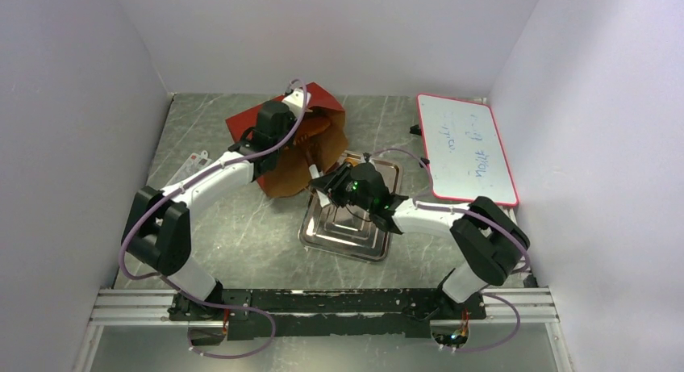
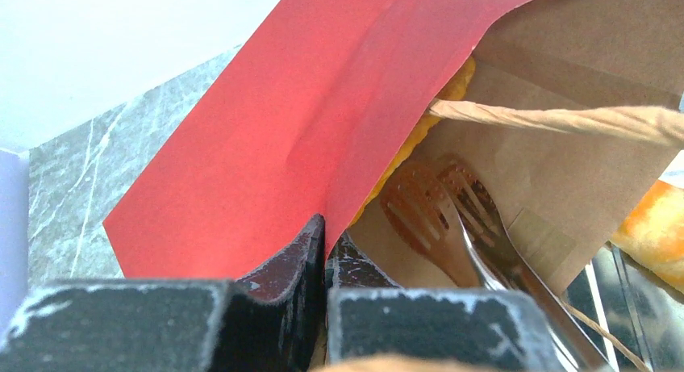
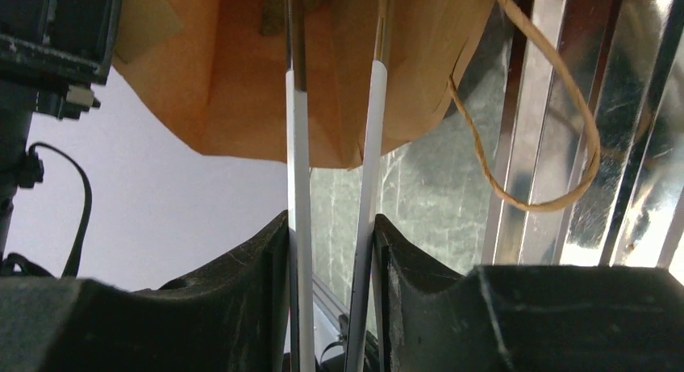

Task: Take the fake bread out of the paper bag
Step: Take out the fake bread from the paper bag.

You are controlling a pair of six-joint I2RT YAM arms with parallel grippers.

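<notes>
Presently we log: left gripper [image 2: 325, 244] pinching paper bag [image 2: 266, 146], eleven o'clock of tray [image 1: 343, 236]; right gripper [image 3: 331, 236] clasping tongs [image 3: 296, 162]; fake bread [image 2: 657, 223] inside bag.

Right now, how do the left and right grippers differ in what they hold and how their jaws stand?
The left gripper pinches the red edge of the paper bag, jaws almost together; the right gripper holds tongs, jaws apart around their two arms. The left gripper is at the bag itself; the right gripper hangs over the tray, reaching in only through the tongs. Both are black and gripping something.
</notes>
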